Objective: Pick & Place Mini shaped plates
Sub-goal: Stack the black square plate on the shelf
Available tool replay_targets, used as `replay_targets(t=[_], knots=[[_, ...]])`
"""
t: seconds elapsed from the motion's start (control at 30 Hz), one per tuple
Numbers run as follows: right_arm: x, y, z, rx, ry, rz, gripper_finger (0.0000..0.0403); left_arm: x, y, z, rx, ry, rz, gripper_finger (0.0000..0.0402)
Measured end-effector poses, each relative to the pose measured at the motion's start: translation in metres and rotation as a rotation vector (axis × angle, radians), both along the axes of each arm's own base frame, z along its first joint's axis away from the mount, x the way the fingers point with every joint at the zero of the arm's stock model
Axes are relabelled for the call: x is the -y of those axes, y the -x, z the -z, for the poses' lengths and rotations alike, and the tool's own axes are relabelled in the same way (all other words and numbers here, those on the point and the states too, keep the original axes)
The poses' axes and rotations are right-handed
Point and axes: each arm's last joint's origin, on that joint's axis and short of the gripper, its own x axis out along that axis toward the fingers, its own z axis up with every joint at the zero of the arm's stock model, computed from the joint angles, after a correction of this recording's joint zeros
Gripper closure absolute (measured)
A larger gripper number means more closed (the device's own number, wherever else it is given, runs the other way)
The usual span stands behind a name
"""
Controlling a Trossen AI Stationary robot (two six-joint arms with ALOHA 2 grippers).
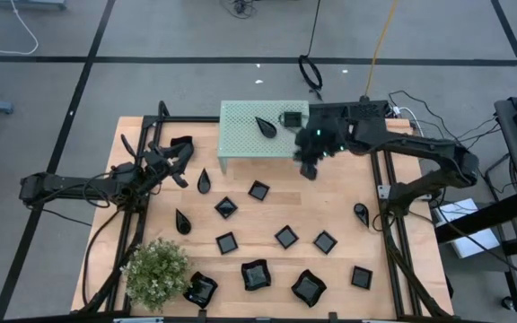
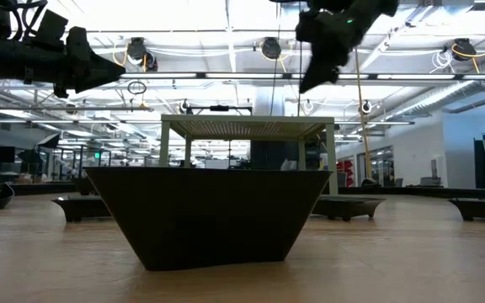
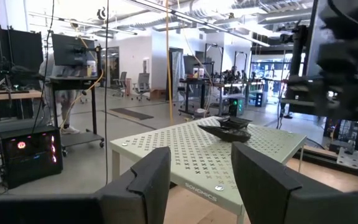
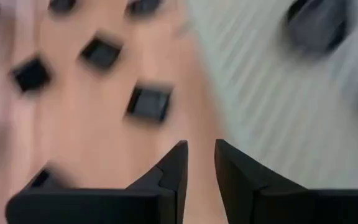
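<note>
Many small glossy black plates lie flat on the wooden table: squares [image 1: 258,190] [image 1: 285,236], teardrops [image 1: 205,181] [image 1: 360,213] and wavy-edged ones [image 1: 256,274] [image 1: 308,287]. A teardrop plate [image 1: 265,126] and a small square plate [image 1: 291,118] rest on the mint-green stand [image 1: 240,144]. My right gripper [image 1: 309,166] [image 4: 201,162] hovers above the stand's near right corner, fingers a narrow gap apart and empty. My left gripper [image 1: 185,151] [image 3: 201,171] waits raised at the stand's left, open and empty, facing the stand [image 3: 185,152].
A green bushy plant [image 1: 155,269] stands at the near left corner. One black plate [image 2: 209,215] fills the front of the low view, with the stand [image 2: 247,126] behind it. Metal frame rails run along the table's left and right edges.
</note>
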Motion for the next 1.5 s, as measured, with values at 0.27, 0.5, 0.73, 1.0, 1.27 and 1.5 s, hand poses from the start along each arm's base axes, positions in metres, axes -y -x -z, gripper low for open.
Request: replay_targets(t=[0.27,0.5,0.73,1.0,1.27,1.5], knots=[[-0.049,-0.002,0.021,-0.197,-0.226,0.081,0.0288,0.0,0.0,0.0,0.0,0.0,0.0,0.0229],[-0.09,0.013,0.07,-0.44,-0.468,0.106,0.0253,0.0,0.0,0.0,0.0,0.0,0.0,0.0229],[-0.115,0.039,0.124,-0.603,-0.571,0.206,0.0258,0.0,0.0,0.0,-0.001,0.0,0.0,0.0229],[-0.124,0.054,0.157,-0.603,-0.628,0.241,0.0258,0.0,0.0,0.0,-0.002,0.0,0.0,0.0229],[-0.132,0.059,0.169,-0.558,-0.644,0.221,0.0262,0.0,0.0,0.0,-0.001,0.0,0.0,0.0229],[-0.135,0.061,0.172,-0.558,-0.622,0.229,0.0311,0.0,0.0,0.0,-0.001,0.0,0.0,0.0229]])
